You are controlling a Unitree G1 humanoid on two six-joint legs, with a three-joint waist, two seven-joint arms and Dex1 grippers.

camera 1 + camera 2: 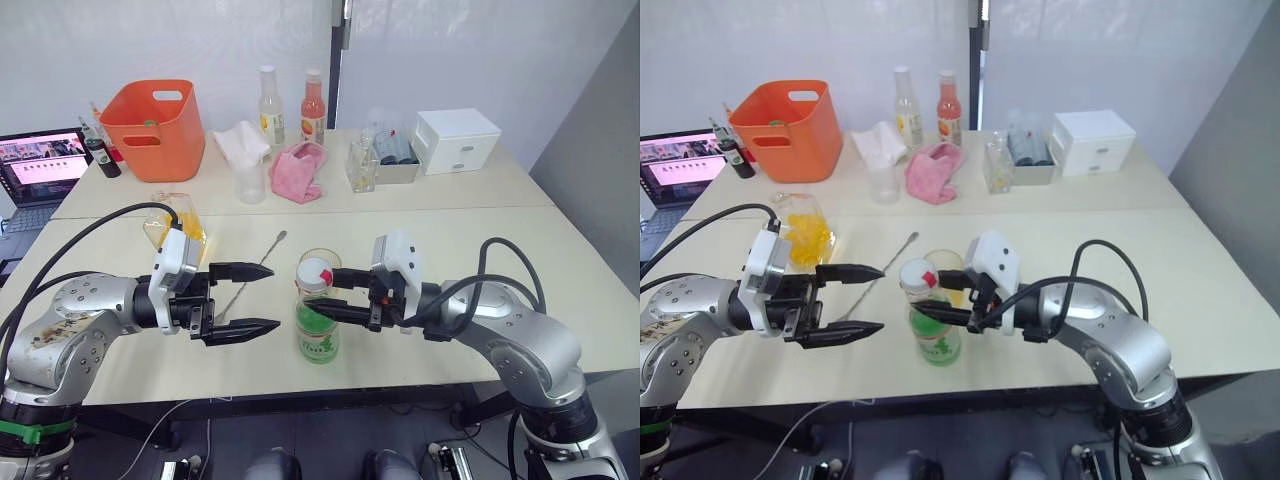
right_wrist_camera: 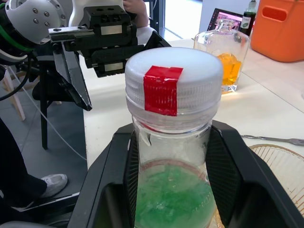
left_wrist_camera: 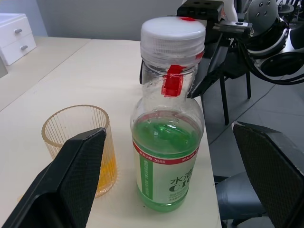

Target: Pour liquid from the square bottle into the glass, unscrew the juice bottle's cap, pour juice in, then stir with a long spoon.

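Juice bottle, green label, in clamped right hand; left hand apart.

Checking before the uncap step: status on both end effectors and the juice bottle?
Right end effector shut on juice bottle, below white cap. Left end effector open, beside the bottle, not touching. Cap on. Glass close behind.

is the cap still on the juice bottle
On. The white cap sits on the upright juice bottle, which the right hand grips.
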